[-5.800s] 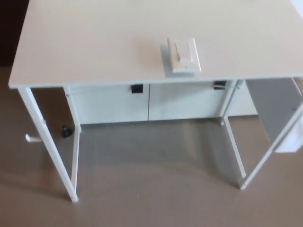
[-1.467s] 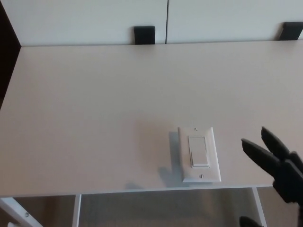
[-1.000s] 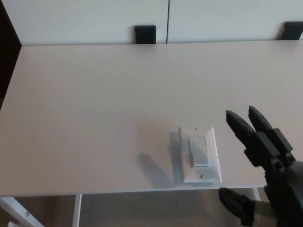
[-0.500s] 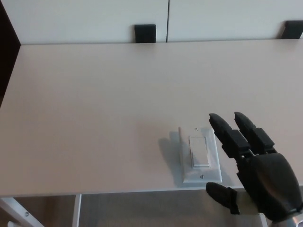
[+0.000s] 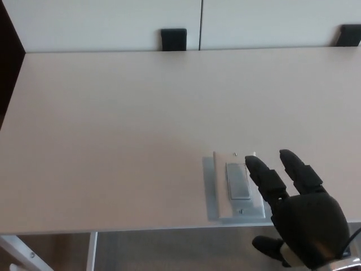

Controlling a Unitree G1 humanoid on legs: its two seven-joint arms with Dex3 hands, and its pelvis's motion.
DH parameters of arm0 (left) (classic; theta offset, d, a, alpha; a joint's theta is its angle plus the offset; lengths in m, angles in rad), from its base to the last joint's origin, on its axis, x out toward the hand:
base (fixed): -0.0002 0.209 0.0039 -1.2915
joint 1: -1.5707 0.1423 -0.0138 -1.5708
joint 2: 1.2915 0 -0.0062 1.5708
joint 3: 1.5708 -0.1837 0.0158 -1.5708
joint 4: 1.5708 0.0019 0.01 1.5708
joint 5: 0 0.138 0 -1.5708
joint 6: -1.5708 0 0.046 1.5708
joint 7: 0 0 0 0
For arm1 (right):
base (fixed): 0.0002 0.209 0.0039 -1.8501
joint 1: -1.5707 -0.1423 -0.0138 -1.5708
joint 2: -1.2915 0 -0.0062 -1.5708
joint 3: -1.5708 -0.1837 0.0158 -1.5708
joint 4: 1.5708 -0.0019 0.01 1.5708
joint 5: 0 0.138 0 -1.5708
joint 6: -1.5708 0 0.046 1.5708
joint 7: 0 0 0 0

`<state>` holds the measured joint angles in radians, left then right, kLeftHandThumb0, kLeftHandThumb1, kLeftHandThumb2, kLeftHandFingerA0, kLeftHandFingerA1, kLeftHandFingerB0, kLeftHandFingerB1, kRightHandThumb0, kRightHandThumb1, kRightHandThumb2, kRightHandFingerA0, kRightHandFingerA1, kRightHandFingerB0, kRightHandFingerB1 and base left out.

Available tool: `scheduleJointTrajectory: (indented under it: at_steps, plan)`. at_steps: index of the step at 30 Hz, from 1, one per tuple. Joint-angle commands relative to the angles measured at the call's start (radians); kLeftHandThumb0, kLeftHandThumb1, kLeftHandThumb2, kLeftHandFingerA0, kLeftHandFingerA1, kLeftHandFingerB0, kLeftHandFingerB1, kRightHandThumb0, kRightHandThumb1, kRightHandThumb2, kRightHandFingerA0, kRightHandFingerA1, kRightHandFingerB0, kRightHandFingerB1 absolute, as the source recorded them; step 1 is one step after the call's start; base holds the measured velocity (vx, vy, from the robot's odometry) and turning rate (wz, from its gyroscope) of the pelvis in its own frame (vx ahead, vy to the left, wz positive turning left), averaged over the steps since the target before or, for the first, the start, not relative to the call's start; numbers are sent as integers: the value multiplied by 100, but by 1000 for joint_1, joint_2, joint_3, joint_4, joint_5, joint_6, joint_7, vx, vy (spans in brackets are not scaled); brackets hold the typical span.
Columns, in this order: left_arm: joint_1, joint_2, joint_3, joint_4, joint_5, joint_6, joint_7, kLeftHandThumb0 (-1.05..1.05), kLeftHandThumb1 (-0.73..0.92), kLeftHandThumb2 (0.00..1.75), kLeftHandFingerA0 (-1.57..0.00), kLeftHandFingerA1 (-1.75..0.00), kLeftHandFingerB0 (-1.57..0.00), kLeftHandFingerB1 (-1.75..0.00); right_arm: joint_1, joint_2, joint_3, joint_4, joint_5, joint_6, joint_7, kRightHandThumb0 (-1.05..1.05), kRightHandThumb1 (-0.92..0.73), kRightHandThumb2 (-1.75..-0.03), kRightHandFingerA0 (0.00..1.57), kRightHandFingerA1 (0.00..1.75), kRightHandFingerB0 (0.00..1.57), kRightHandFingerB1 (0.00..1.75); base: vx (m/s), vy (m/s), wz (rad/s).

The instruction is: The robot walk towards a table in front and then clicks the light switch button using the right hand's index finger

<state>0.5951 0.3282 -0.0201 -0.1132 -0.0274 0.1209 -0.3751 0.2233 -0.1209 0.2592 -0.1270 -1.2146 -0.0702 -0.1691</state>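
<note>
A white light switch plate lies flat on the pale table, close to its near edge. The rocker button sits in the plate's middle. My black right hand comes in from the lower right, open, its fingers spread. One fingertip rests over the plate's right edge, just beside the rocker; whether it touches I cannot tell. The thumb hangs below the table edge. My left hand does not show.
White cabinet fronts with two black handles stand behind the table. A dark gap runs along the left side. A white table leg shows at the bottom left.
My right hand has moved left and up toward the switch, so its inner finger now overlaps the plate's right edge. Its shadow on the table has shrunk against the plate.
</note>
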Motion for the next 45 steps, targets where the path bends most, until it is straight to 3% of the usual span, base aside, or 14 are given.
scheduleJointTrajectory:
  at_steps: [1,16,25,35,45]
  plan:
    - [-5,22,13,-12,-26,61,-28,-27,76,64,-42,-40,-34,-34,43,-25,34,-60,-101,125,-5,-69,-34,-73,0,7,0,19,0,0,0]
    - [-13,38,5,-20,-18,76,-30,-26,75,62,-42,-40,-33,-33,127,-59,123,-155,-111,156,-54,-67,-35,-75,0,9,0,20,0,0,0]
    - [-14,36,6,-27,-17,81,-27,-26,77,64,-43,-41,-34,-34,82,-52,150,-126,-126,196,-17,-70,-36,-75,0,7,5,24,0,0,0]
    - [-18,38,5,-25,-12,81,-27,-27,76,64,-43,-41,-33,-34,-10,-46,185,6,-125,248,-30,-75,-38,-74,0,1,5,16,0,0,0]
    - [-16,44,1,-20,-6,74,-27,-26,77,64,-42,-41,-33,-34,13,-60,228,15,-119,269,-44,-75,-37,-73,0,0,6,18,0,0,0]
